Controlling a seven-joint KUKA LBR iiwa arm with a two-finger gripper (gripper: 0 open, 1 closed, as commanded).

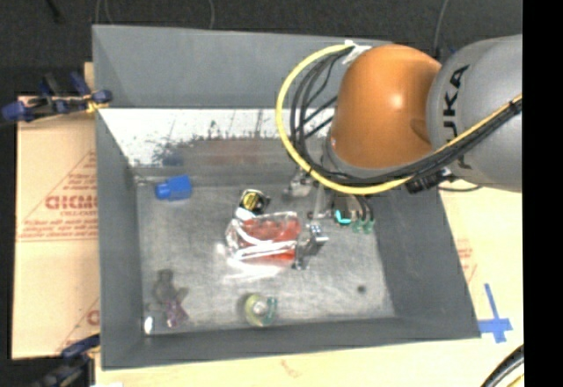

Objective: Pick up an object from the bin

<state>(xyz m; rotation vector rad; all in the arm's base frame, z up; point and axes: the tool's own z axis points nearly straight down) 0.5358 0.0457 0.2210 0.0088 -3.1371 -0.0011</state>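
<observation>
My gripper [308, 251] reaches down in the middle of the bin, its fingertip at the right end of a clear plastic packet with red contents [262, 240]. The packet lies crumpled on the bin floor just left of the gripper. A small black and yellow cylinder [252, 199] rests right behind the packet. Whether anything sits between the fingers is hidden by the gripper body and the orange cover above it.
A blue block [174, 189] lies at the back left of the floor. A grey-purple figure [170, 296] is in the front left corner, and a pale green tape roll [259, 310] sits near the front wall. The arm fills the bin's right side.
</observation>
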